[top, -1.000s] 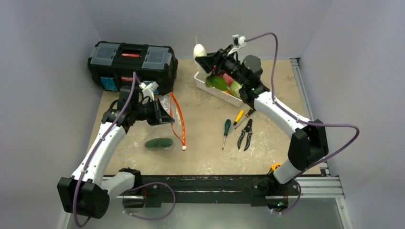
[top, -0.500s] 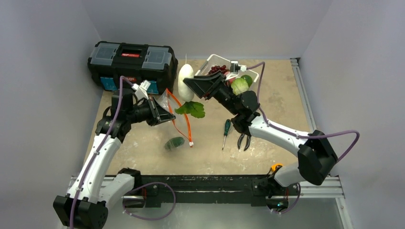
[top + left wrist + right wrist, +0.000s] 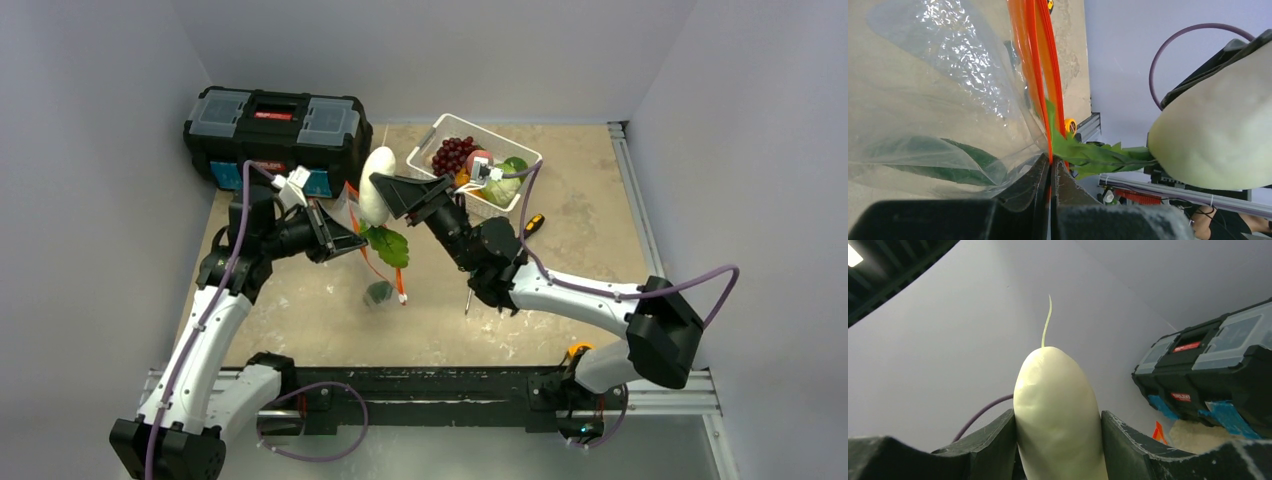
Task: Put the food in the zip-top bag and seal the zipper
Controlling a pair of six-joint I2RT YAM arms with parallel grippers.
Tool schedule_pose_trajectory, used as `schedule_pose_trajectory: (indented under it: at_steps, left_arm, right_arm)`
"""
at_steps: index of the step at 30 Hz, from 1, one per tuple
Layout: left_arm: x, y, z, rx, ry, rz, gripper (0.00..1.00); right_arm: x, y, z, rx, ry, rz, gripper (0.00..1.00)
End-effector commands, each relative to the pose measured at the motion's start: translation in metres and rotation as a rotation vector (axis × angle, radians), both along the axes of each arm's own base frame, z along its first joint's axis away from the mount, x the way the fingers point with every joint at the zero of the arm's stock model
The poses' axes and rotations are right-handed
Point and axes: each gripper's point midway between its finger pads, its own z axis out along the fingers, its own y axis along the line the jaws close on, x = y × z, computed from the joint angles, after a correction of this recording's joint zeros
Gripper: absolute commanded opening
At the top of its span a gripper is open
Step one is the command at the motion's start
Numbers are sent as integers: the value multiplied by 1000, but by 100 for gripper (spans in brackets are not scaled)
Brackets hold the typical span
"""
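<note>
At the zipper [image 3: 1040, 75], leaves [image 3: 1088, 154] of white vegetable [image 3: 377, 182]

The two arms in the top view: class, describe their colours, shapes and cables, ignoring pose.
Both the left arm and right arm have white tubular links joined by bulky black joints. A purple cable loops along each. The left gripper and right gripper have black, wedge-shaped fingers, with a small white camera mount at each wrist.

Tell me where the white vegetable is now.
Top view, left of centre: the white vegetable is clamped in the right fingers, held up beside the toolbox, its leaves at the orange mouth of the zip-top bag.
</note>
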Motion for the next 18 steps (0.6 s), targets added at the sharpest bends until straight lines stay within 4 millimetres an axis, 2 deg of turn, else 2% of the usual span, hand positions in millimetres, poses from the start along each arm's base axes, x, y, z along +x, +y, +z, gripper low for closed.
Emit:
schedule_pose_trajectory:
  at_steps: [1, 6, 12, 18]
  left_arm:
    - [-3, -5, 15, -52, -46, -23, 0]
    - [-4, -7, 15, -69, -44, -28, 0]
    - [-6, -10, 16, -107, -43, -45, 0]
    - [-8, -10, 17, -116, -46, -44, 0]
  right_arm:
    - [12, -2, -11, -47, 5, -144, 0]
    - [-3, 14, -25, -123, -32, -173, 0]
    - [-9, 13, -46, -194, -90, -253, 0]
    - [-5, 10, -83, -242, -87, -289, 0]
